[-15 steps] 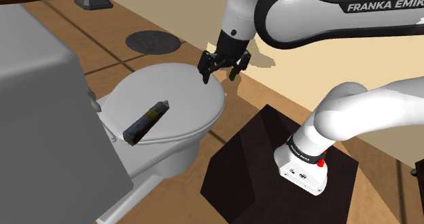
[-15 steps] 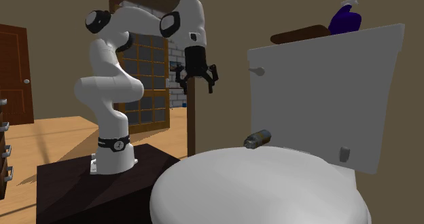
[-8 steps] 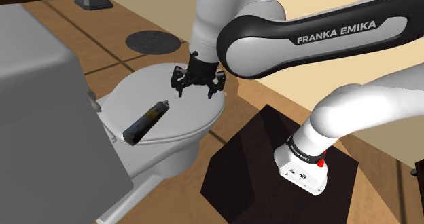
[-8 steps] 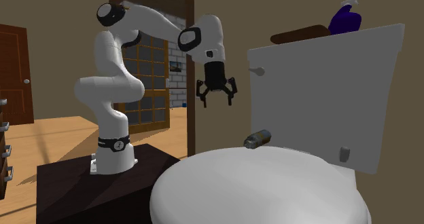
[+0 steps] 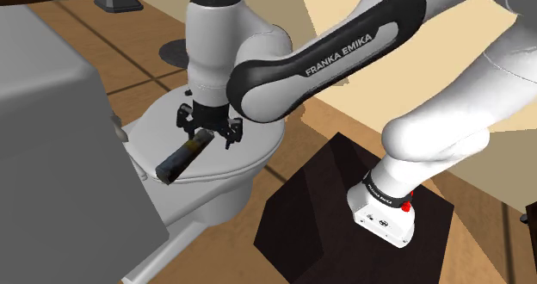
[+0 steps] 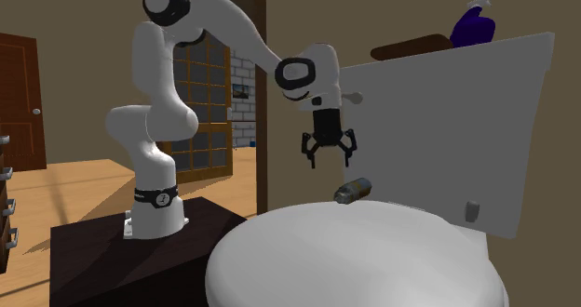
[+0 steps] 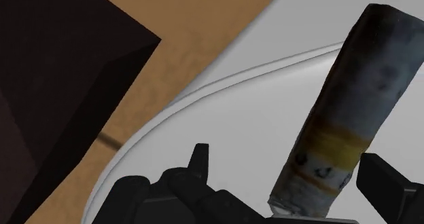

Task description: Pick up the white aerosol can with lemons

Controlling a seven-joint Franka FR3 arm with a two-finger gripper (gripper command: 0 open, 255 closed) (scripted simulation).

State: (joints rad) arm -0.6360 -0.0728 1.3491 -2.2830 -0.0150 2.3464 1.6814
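One white toilet lid (image 5: 155,123), closed, taken as the reference for all positions. Grey tank (image 5: 52,127) rises at the lid's back edge.

White Franka arm (image 5: 344,41) arches from beside the lid to over its middle, wrist pointing down at the lid.

Dark box stand (image 5: 318,205) sits on the wood floor just beside the lid's front rim.

Aerosol can (image 5: 182,153) lies on its side on the lid, toward the tank side. Body reads as worn grey-blue with a yellow band, not white.

End effector (image 5: 209,136) hovers just above the lid at the can's end farther from the tank. Fingers (image 7: 198,163) are spread wide. The wrist view has that end of the can between them, with no contact visible.

Purple spray bottle (image 6: 473,24) stands on the tank, above the lid's back edge.
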